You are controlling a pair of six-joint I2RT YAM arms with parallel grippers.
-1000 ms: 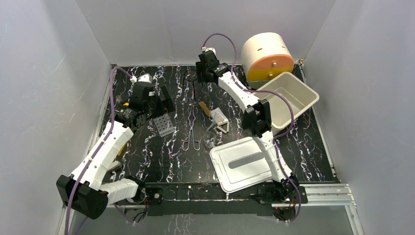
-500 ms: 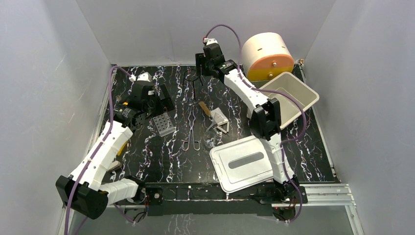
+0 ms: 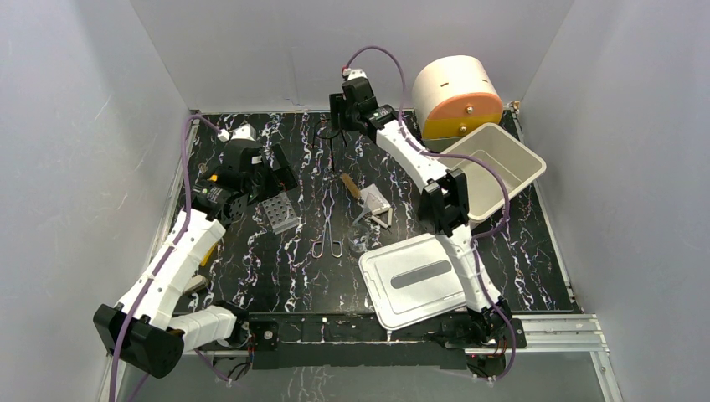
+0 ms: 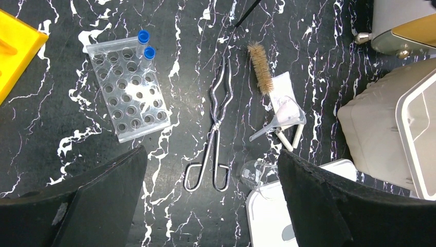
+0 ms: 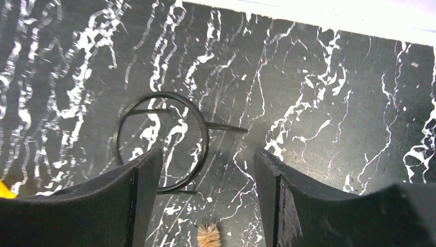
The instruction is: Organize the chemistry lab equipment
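My right gripper (image 3: 337, 120) is open at the back of the table, just above the black wire loop (image 3: 328, 132). In the right wrist view the loop (image 5: 206, 136) lies between and ahead of my open fingers (image 5: 131, 206), and a brown bristle brush tip (image 5: 208, 235) shows below. My left gripper (image 3: 280, 167) is open and empty, high above the grey tube rack (image 4: 128, 92) with two blue-capped tubes (image 4: 146, 45). Metal tongs (image 4: 216, 118), the brush (image 4: 259, 74), a clear funnel (image 4: 285, 116), the white triangle (image 4: 290, 138) and a small beaker (image 4: 255, 172) lie mid-table. I see no glass rod.
A white lid (image 3: 414, 280) lies at the front right. A tilted beige bin (image 3: 494, 167) and a cream and orange drum (image 3: 456, 96) stand at the back right. A yellow object (image 4: 15, 51) sits at the left, next to the rack.
My right gripper has moved a little back and left over the wire loop, its arm stretching further. My left arm has shifted only slightly. Nothing was taken hold of.
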